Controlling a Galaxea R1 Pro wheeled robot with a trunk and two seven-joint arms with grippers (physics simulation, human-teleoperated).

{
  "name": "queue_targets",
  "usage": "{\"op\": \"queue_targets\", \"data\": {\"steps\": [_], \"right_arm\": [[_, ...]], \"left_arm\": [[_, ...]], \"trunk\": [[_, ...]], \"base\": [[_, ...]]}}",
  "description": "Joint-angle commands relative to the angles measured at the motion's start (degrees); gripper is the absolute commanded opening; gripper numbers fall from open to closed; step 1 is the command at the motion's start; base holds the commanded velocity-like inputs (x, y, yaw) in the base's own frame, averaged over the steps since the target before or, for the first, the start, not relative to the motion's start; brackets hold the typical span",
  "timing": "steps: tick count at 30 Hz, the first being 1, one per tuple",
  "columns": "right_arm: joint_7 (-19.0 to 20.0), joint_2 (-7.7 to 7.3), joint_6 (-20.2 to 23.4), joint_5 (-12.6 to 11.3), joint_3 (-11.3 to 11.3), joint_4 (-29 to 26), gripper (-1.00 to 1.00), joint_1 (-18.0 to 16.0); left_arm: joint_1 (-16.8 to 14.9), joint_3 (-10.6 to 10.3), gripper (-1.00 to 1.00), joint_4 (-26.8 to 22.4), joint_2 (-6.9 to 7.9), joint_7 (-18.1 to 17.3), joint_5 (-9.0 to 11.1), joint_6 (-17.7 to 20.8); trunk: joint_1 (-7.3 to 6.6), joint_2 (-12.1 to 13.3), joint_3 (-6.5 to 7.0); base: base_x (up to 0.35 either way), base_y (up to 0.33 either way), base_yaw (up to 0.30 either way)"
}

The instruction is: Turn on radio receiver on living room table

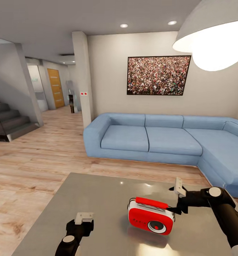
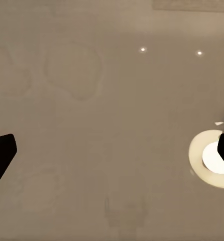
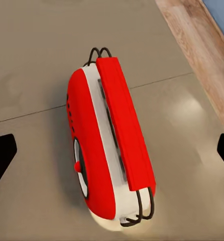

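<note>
Radio: the radio (image 1: 151, 216) stands upright on the table (image 1: 97, 199), toward the robot's right, its red face with the round dial (image 1: 157, 226) turned to the robot. From the right wrist it (image 3: 109, 145) is seen from above, handle (image 3: 124, 125) along the top, dial (image 3: 80, 168) on the near face.

Why it sits so: standing on its base with the dial facing out, the front controls look reachable from the robot's side without lifting it. Which part is the switch I cannot tell.

Right claw: the right claw (image 1: 178, 199) hangs just above and behind the radio's right end, arm reaching in from the right. Its dark fingertips (image 3: 1, 155) show at the two edges of the wrist picture, wide apart with the radio between and below them, so it is spread and holds nothing. I judge this hover lines it up over the radio for a press or a grasp.

Left claw: the left claw (image 1: 84, 217) is over the table well to the left of the radio, pointing down at the bare top. Its fingertips (image 2: 1, 155) sit far apart at the picture's edges, so it is also spread and empty. It seems parked clear of the work.

Table: the glossy grey top mirrors the ceiling lights and the lamp (image 1: 213, 39).

Room: a blue corner sofa (image 1: 161, 140) lies beyond the table, a framed crowd picture (image 1: 158, 75) above it, wood floor (image 1: 30, 167) around, stairs (image 1: 8, 122) at far left.

Stage: the approach looks done; the radio is not yet touched.
</note>
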Motion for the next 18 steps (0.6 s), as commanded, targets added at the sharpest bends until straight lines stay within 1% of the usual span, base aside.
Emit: {"op": "queue_targets", "data": {"steps": [1, 18], "right_arm": [[0.0, 0.01, 0.0, 0.0, 0.0, 0.0, 1.0, 0.0], [0.0, 0.19, 0.3, 0.0, 0.2, 0.1, 1.0, 0.0]], "left_arm": [[0.0, 0.0, 1.0, 0.0, 0.0, 0.0, 0.0, 0.0], [0.0, -0.1, 1.0, 0.6, -0.07, -0.1, 0.0, -0.1]], "trunk": [[0.0, 0.0, 0.0], [0.0, 0.0, 0.0]], "base": [[0.0, 0.0, 0.0], [0.0, 0.0, 0.0]]}}
